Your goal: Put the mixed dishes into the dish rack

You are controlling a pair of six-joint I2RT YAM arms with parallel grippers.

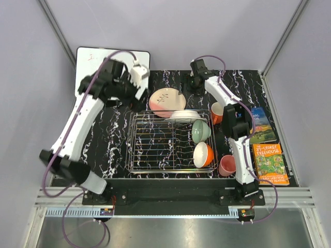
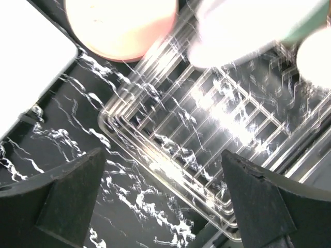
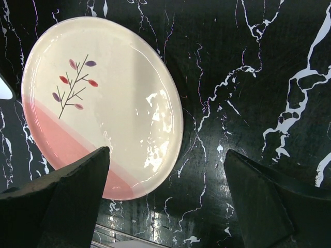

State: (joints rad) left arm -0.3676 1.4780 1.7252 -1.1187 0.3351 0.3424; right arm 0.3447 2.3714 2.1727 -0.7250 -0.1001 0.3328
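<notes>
Looking at your right gripper (image 3: 165, 155), its jaws sit wide apart and empty above the pink-cream plate (image 3: 98, 103) lying flat just behind the dish rack (image 1: 155, 147), probably to catch its rim, while your left gripper (image 2: 161, 155), jaws apart too, hovers over the rack's far-left corner.

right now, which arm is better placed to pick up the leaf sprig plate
Right, probably: the right hand, open, hangs over the leaf sprig plate, large in its wrist view. The left hand, also open, sits over the dish rack corner, the plate only at its view's edge.
</notes>
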